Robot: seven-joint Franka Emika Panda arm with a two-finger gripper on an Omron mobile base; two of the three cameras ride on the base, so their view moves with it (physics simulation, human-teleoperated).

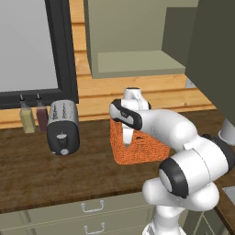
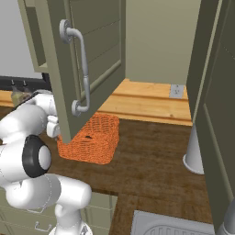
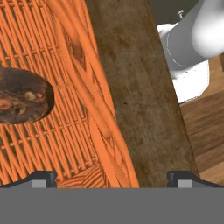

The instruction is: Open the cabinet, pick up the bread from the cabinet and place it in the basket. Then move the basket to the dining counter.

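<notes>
The bread [image 3: 21,101] is lying inside the basket [image 1: 146,149], resting on the woven floor close to one of the flared side walls, a dark lump with paler flecks in it. The basket is sitting on the dark wood worktop [image 1: 55,176], towards its far edge, with the arm reaching over it from the near side. The end effector [image 3: 112,177] is hanging just above the basket's rim with its jaws spread as wide as they go and gripping nothing; one fingertip [image 3: 41,178] is showing over the basket's weave and the other over the worktop beside it (so the rim is running between them).

Above and to the right, the cabinet [image 2: 78,59] is standing open, its panelled door swung out over the basket with the long silver bar handle [image 2: 82,69] facing the near side. In the left base view its shelf is looking bare.

To the left of the basket, well apart from it, a silver toaster [image 1: 63,126] is standing on the worktop, and beyond that two bottles [image 1: 34,117] are sitting against the wooden wall under a dark-framed window [image 1: 32,46]. Olive drawers [image 1: 92,213] are running along below the worktop's near edge.
</notes>
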